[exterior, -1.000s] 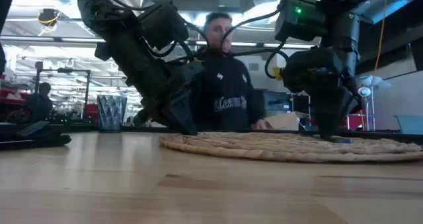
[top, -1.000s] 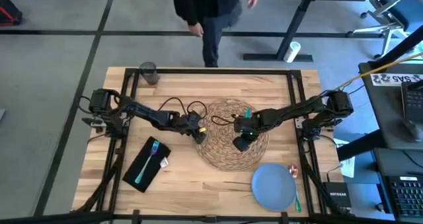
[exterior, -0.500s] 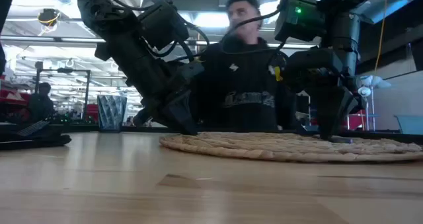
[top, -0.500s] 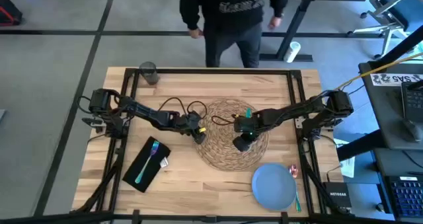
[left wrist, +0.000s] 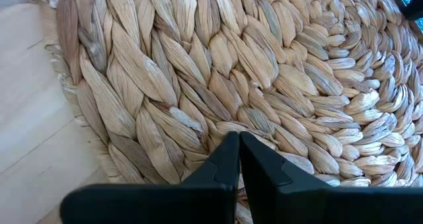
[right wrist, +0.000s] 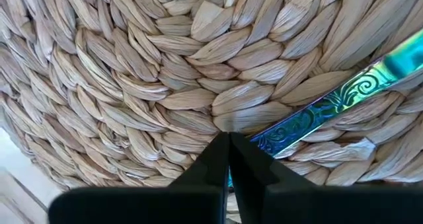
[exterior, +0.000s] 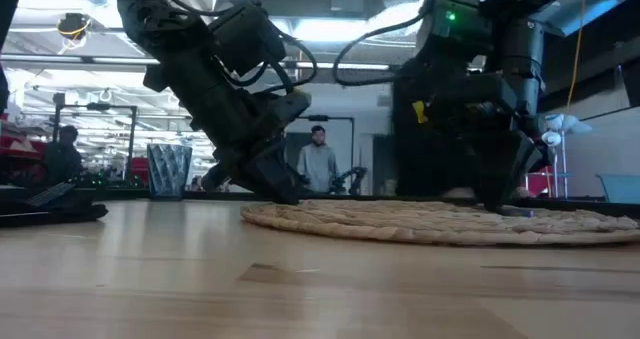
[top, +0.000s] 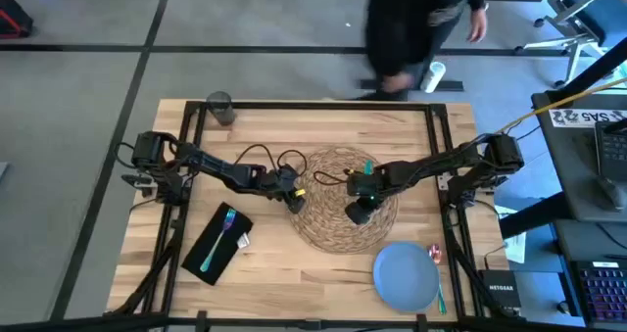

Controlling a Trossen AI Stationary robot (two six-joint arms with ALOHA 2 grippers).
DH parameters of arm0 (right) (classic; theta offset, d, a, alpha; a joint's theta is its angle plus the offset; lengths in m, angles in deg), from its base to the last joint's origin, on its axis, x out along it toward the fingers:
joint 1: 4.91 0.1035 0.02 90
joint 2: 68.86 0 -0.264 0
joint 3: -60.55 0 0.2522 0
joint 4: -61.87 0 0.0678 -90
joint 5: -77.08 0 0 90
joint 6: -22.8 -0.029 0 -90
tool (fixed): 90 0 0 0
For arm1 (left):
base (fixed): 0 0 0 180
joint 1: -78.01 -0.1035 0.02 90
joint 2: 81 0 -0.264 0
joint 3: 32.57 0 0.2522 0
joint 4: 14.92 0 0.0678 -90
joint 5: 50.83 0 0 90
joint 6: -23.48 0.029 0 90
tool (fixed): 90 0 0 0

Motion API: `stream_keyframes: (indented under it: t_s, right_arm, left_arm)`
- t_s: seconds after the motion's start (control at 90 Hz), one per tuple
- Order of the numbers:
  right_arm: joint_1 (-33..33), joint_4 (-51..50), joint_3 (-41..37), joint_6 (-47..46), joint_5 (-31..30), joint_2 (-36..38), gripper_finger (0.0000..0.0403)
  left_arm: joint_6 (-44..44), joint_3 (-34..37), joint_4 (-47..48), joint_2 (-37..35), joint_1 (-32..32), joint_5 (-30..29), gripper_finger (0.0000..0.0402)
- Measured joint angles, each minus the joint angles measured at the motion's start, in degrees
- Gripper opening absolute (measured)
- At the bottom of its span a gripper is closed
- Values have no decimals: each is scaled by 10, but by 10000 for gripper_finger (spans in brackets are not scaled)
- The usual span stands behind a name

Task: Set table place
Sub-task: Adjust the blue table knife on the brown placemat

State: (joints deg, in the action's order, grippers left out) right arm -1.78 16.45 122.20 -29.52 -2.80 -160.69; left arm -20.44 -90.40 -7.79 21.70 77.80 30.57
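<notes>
The round woven straw placemat (top: 328,226) lies flat on the middle of the table (top: 265,146). My left gripper (top: 297,201) stands shut at the placemat's left edge, slanting in from the table's left. My right gripper (top: 357,214) stands shut on the placemat right of its middle, beside a shiny blue-teal utensil handle (right wrist: 310,118) that lies flat on the weave. The blue plate (top: 405,276) lies near the front right. The black napkin (top: 217,244) with the teal fork (top: 220,236) on it lies at the front left. The grey glass (top: 219,108) stands at the far left corner. My left gripper presses its shut fingertips (left wrist: 228,151) down on the placemat's weave (left wrist: 198,128), a little inside its left rim. The fingers slant down from the table's left, and the placemat lies flat. My right gripper sets its shut fingertips (right wrist: 218,151) down on the placemat from above, at the near end of the blue utensil handle (right wrist: 268,139). The fingers hide that end, so I cannot tell whether they pinch it. The handle lies flat.
A spoon with a green handle and a reddish bowl lies by the plate's right side, near the table's right frame bar. Black frame bars run along the far, left and right edges. A person (top: 421,23) moves beyond the far edge. Bare wood shows between napkin and plate.
Both grippers and everything on the table have kept still. The person beyond the far edge has walked toward the table's right.
</notes>
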Motion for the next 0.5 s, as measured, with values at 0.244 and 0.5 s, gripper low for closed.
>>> stream_keyframes:
  t_s: [0.244, 0.5]
  right_arm:
    - [0, 2, 1, -3, 0, 1, 0]
    - [0, -2, 2, -4, 0, 2, 0]
  left_arm:
    - [0, 0, 0, 0, 0, 0, 0]
    - [0, 0, 0, 0, 0, 0, 0]
